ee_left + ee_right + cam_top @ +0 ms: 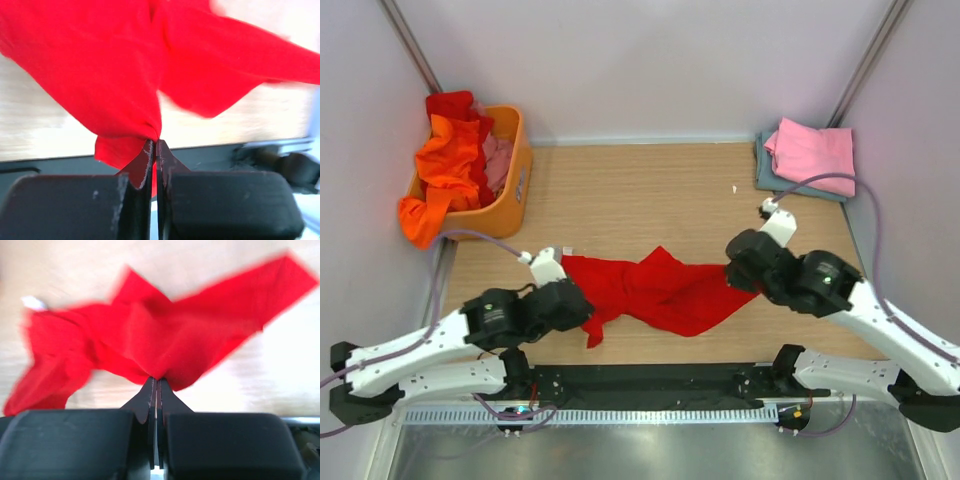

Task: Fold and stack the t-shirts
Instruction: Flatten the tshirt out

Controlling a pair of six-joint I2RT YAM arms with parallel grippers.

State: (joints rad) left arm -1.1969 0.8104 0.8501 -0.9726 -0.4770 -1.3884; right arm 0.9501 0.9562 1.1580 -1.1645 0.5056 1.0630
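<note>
A large bright red t-shirt [660,292] hangs bunched between my two grippers above the near middle of the table. My left gripper [582,298] is shut on its left edge; in the left wrist view the cloth [100,70] is pinched at the fingertips [156,142]. My right gripper [732,272] is shut on its right edge; in the right wrist view the cloth [150,335] spreads out from the fingertips [156,381]. A folded pink t-shirt [812,152] lies on a folded grey-blue one [762,170] at the back right.
An orange plastic basket [510,185] at the back left holds an orange t-shirt [445,170], a red one [455,104] and a pink one [498,160], all crumpled. White walls close in both sides. The black base rail [650,380] runs along the near edge.
</note>
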